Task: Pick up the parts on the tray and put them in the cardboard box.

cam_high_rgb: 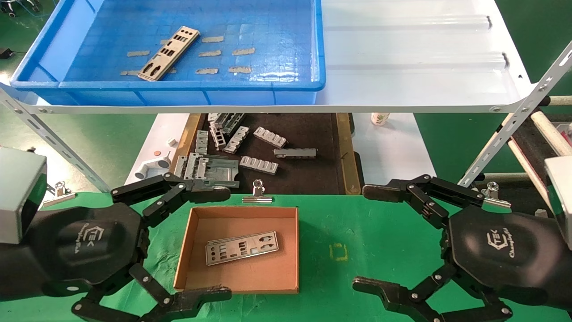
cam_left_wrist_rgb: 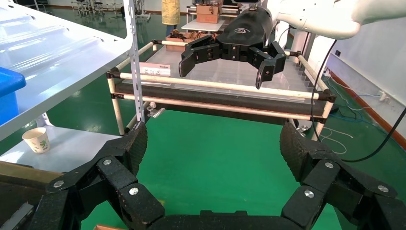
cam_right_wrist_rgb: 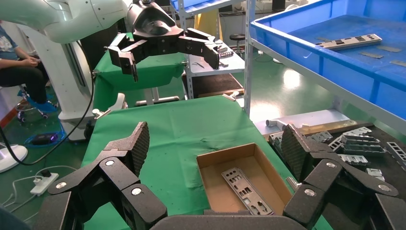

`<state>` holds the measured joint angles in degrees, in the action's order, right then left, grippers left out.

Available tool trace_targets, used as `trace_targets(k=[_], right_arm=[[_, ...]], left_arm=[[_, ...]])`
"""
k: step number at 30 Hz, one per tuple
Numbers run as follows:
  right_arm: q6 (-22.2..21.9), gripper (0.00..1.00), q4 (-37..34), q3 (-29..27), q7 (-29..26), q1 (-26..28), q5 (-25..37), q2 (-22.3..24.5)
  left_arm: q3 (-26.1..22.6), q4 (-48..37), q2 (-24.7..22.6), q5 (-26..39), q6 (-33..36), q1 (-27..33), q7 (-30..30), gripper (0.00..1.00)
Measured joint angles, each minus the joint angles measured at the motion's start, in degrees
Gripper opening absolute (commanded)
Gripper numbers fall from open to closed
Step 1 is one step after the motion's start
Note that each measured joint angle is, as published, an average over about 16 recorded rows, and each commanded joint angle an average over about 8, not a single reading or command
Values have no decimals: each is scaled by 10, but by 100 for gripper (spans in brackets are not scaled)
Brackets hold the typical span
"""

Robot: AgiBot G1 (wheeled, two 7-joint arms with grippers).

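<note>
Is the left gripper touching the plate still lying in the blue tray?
Apart. The head view shows the left gripper, open, low beside the cardboard box, while the plate lies in the tray on the shelf above.

glossy plastic tray [cam_high_rgb: 53,49] (blue), matt cardboard box [cam_high_rgb: 286,250]

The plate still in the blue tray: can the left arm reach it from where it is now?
Probably yes. The plate lies uncovered in the tray, on the left side, and the left gripper is open and empty. It must rise over the tray wall from beside the cardboard box.
</note>
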<state>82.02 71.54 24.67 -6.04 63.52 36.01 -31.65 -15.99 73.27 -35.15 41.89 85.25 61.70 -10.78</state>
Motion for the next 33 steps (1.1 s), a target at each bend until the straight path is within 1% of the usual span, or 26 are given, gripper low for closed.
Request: trace_targets(k=[1,2,3,8,14,25,33], right_arm=[[0,9,0,0,0,0,0,0],[0,3,0,0,0,0,0,0],[0,0,0,0,0,0,0,0],[0,0,0,0,0,0,0,0],[0,0,0,0,0,0,0,0],[0,0,0,0,0,0,0,0],[0,0,0,0,0,0,0,0]], left_arm=[[0,-1,-1,0,-3,1,0,100],[1,-3,-2,1,-6,3,-1,100],[1,-5,-4,2,-10,5,-2,100],[1,-26,-18,16,-40,28,-4,100],[-8,-87,-51,56,-95,90,-8,100],[-53,-284,-122,179,-190,257,-2,100],[-93,-433,-165,261,-218,366,26,100]])
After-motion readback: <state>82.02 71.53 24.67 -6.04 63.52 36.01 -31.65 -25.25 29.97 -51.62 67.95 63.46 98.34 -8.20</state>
